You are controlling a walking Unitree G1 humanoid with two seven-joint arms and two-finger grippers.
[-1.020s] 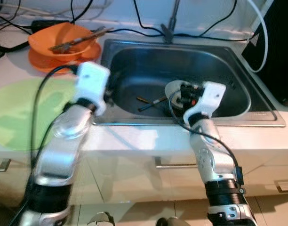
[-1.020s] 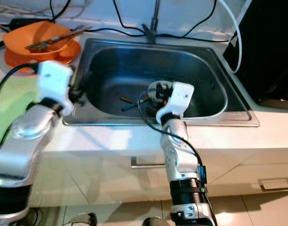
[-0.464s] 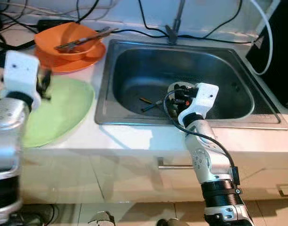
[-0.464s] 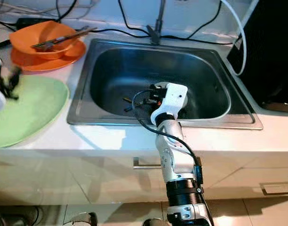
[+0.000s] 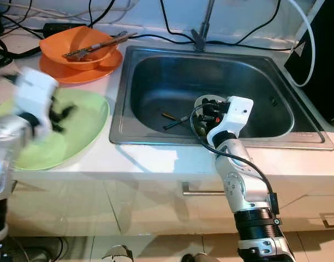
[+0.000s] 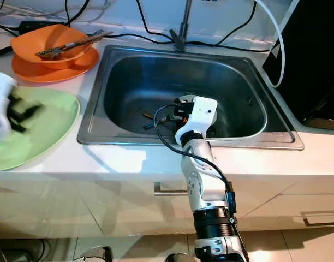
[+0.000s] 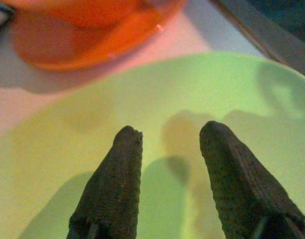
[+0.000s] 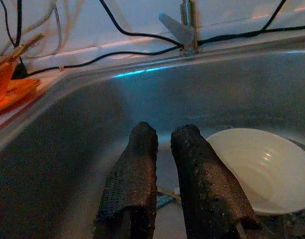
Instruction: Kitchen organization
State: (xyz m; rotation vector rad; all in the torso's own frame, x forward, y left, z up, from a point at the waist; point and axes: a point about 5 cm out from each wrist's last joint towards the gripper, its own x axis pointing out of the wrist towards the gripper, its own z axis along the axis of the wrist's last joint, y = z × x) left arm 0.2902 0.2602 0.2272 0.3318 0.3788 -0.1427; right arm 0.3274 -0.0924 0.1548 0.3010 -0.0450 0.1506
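The green plate [image 5: 74, 131] lies flat on the white counter [image 5: 156, 164] at the left of the sink, and the left gripper [image 7: 170, 137] hovers right over it, its two black fingers [image 7: 115, 184] spread apart with bare plate showing between them and nothing held; in the head views this gripper is blurred. Just behind the green plate sits an orange bowl [image 5: 74, 46] stacked on an orange plate [image 5: 88, 71], with some utensils [image 5: 99, 45] resting across the bowl. To the right comes the steel sink [image 5: 210, 82], with black cables [image 5: 172, 22] trailing along the wall behind it and the tap [image 5: 202, 24] rising at its back edge. On the sink floor lie a pair of thin sticks, likely chopsticks [image 5: 175, 120], and just right of them a white bowl [image 8: 257, 169]. The right gripper [image 8: 165, 137] reaches level over the basin from the front edge, its fingers [image 8: 137, 169] drawn nearly together with only a thin gap and gripping nothing; the white bowl lies below its tips, apart from them. A dark appliance [image 6: 314, 60] stands at the far right.
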